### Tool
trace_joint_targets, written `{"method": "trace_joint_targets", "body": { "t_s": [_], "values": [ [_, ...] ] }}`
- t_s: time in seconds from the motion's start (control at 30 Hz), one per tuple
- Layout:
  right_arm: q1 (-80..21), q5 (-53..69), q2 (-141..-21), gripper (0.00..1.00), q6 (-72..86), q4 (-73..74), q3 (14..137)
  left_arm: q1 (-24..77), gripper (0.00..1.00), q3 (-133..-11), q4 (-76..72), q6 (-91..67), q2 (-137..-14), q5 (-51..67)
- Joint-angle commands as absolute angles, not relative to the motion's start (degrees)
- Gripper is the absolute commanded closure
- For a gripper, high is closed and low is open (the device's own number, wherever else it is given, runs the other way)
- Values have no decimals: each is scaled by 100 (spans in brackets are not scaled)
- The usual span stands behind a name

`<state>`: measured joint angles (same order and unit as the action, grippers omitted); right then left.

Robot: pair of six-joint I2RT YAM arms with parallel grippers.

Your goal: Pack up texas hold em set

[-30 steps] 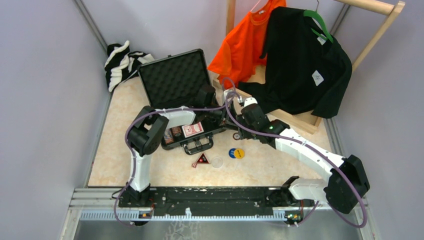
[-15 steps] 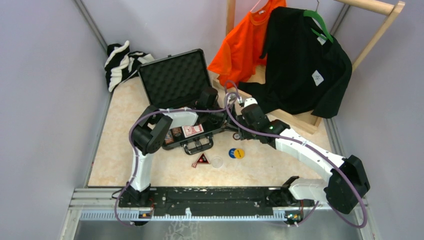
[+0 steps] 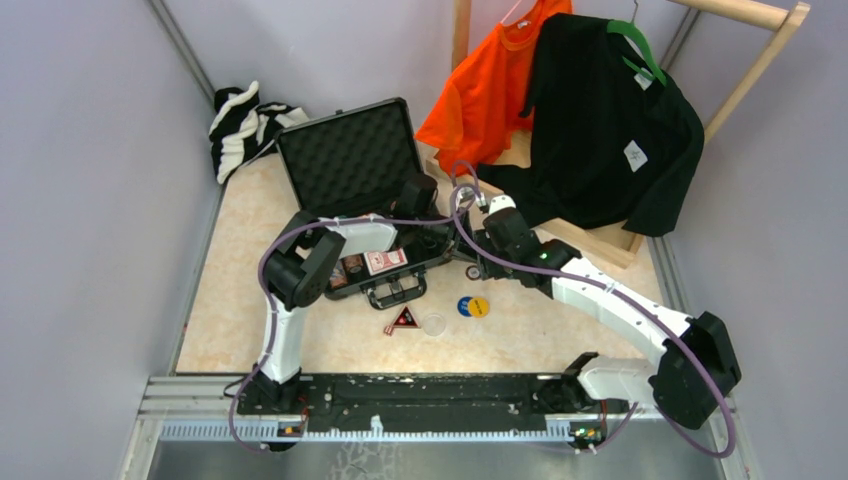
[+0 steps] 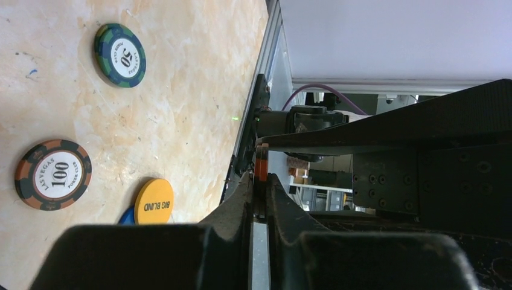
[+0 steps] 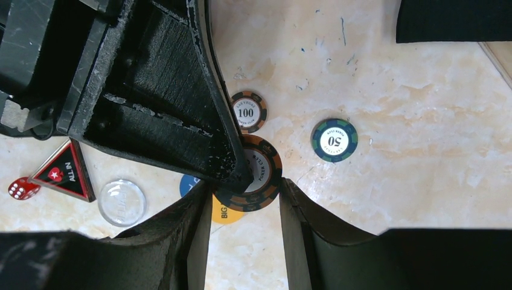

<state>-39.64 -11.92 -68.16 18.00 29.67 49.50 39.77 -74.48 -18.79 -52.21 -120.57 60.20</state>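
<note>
An orange-and-black poker chip hangs above the table with both grippers on it. My right gripper is shut on it across its width. My left gripper pinches its flat faces, so the left wrist view shows the chip edge-on. On the table lie a 100 chip, a 50 chip, a yellow disc, a blue disc, a clear disc and the black-red triangle. The briefcase lies open, with the red card deck inside.
A red die lies next to the triangle. The striped cloth is bunched in the far left corner. An orange shirt and a black shirt hang from a wooden rack at the back right.
My left gripper has shifted slightly and closed its jaws on the chip. The right arm has not moved.
</note>
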Motion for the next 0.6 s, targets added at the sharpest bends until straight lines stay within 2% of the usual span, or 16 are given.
{"method": "trace_joint_targets", "body": {
  "t_s": [0.0, 0.07, 0.33, 0.57],
  "values": [
    [-3999, -1291, -6635, 61, 1740, 2736, 5080, 3999, 94, -7629, -1732, -4944, -12161, 6068],
    [-3999, -1287, -6643, 61, 1740, 2732, 5067, 3999, 100, -7629, -1698, -4884, -12148, 6037],
    [-3999, -1350, -6598, 60, 1699, 2759, 5095, 3882, 100, -7427, -1915, -4659, -11991, 5904],
    [-3997, -1332, -6428, 39, 1479, 2825, 5078, 3526, 100, -7011, -2366, -4730, -11748, 5898]
  ]
}}
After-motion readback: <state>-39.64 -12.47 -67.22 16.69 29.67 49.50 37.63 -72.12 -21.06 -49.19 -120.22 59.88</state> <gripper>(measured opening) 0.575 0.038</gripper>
